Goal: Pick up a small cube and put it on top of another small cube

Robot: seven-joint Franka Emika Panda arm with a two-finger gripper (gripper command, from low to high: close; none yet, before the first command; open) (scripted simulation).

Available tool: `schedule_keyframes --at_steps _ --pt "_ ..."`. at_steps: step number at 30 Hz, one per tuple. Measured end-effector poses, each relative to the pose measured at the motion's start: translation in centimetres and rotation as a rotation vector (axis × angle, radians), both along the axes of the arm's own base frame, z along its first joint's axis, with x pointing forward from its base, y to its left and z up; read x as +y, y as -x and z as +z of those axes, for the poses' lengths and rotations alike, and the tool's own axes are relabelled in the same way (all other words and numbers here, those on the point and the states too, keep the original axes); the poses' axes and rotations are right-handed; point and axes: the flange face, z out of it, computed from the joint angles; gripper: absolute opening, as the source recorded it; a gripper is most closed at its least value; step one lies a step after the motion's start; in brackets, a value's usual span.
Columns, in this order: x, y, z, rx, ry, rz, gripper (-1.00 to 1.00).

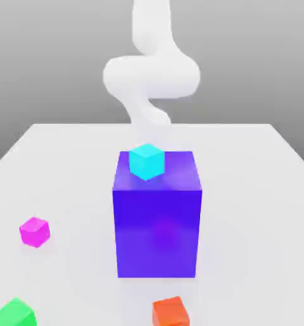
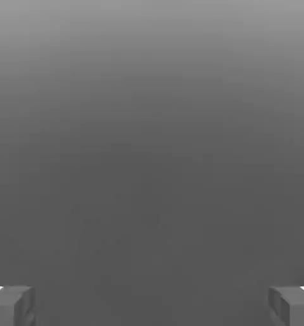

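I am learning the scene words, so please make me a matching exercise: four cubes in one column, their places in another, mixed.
Things:
1. cyan cube
2. magenta cube
3. green cube
4. orange-red cube

Places, by the exterior view:
A. on the table, at the near left corner
B. on top of the big blue-violet block
C. on the table, in front of the block
D. on the table, left of the block

Pairs: 1-B, 2-D, 3-A, 4-C

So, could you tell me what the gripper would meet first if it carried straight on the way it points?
Nothing shows between the gripper's wide-apart fingertips; only plain grey lies ahead, so the way looks free, though depth is unclear.
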Motion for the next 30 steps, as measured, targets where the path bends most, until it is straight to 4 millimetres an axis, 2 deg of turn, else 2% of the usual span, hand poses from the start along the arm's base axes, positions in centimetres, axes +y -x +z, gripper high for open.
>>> schedule_keyframes --at_steps 2,4,6,9,11,14,17,18,21,22,30 --pt "-3.4 -2.3 -4.9 0.072 -0.024 -0.021 0.00" --pt "-6.4 -3.7 -9.8 0.139 -0.046 -0.043 0.00" --pt "-9.3 -4.4 -14.6 0.204 -0.065 -0.069 0.00" --pt "-13.3 -4.1 -21.9 0.298 -0.090 -0.112 0.00" --pt "-15.7 -3.0 -26.6 0.361 -0.103 -0.144 0.00" --pt "-18.9 -0.3 -33.2 0.457 -0.118 -0.197 0.00" --pt "-21.6 3.6 -39.2 0.553 -0.125 -0.254 0.00" --pt "-23.0 5.7 -41.0 0.584 -0.132 -0.292 0.00" --pt "-24.6 10.9 -45.7 0.683 -0.130 -0.349 0.00" --pt "-24.7 11.5 -46.5 0.698 -0.125 -0.350 0.00" --pt "-25.1 11.9 -50.9 0.712 -0.110 -0.350 0.00"
